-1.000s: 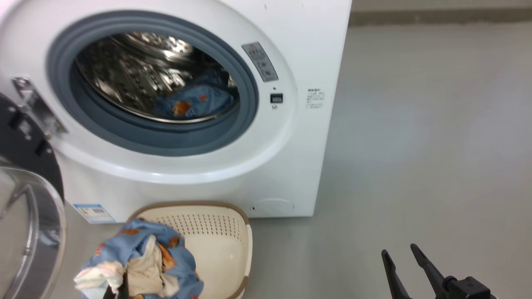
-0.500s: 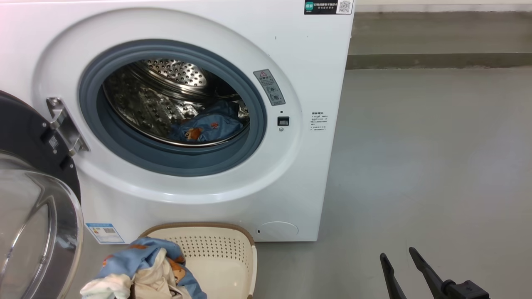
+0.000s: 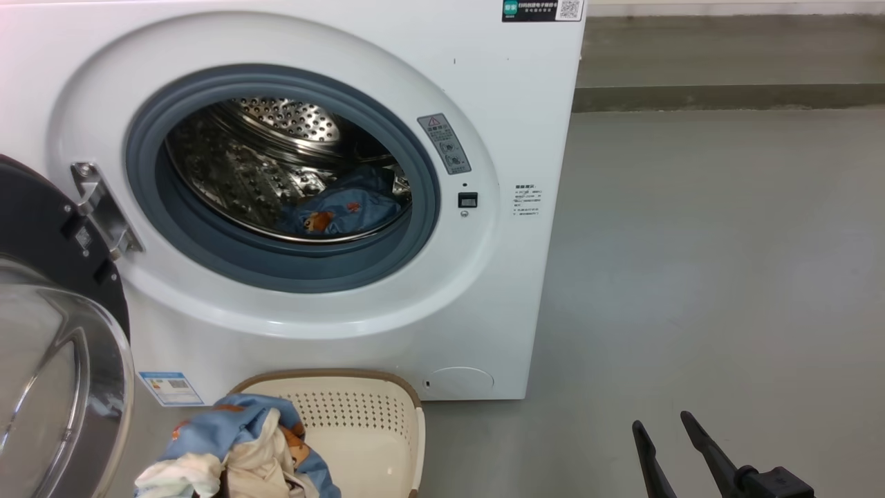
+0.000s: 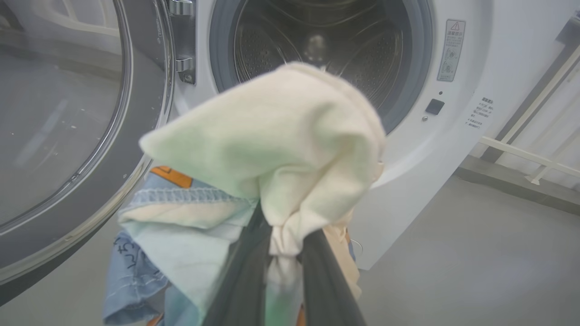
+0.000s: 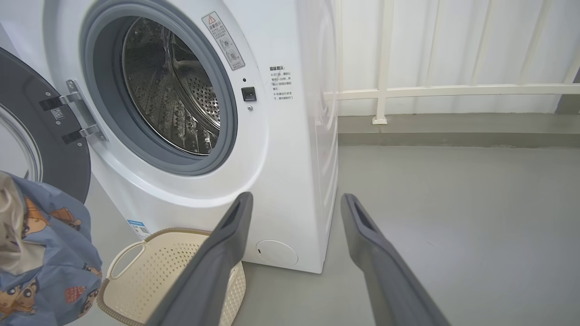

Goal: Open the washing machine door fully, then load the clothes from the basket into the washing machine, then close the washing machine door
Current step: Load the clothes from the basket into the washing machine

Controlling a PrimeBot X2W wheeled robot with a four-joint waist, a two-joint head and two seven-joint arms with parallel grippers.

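Observation:
The white washing machine [image 3: 484, 104] stands with its washing machine door [image 3: 62, 346] swung open to the left. A blue printed piece lies in the steel drum [image 3: 339, 207]. In the left wrist view my left gripper [image 4: 283, 237] is shut on the clothes [image 4: 272, 136], a bundle of cream and light blue printed cloth. That bundle [image 3: 235, 453] hangs over the left end of the cream basket [image 3: 373, 415], below the drum opening. My right gripper [image 3: 667, 432] stands open over bare floor at the lower right, with nothing between its fingers.
The open door [image 5: 41, 131] and its hinge [image 3: 104, 211] flank the opening's left side. Grey floor [image 3: 726, 277] stretches right of the machine to a low kerb and a white railing [image 5: 385, 90]. The basket [image 5: 149, 267] sits against the machine's front.
The head camera has tilted up, so more of the machine's top shows. The bundle stays in the left gripper over the basket. The right gripper has risen a little.

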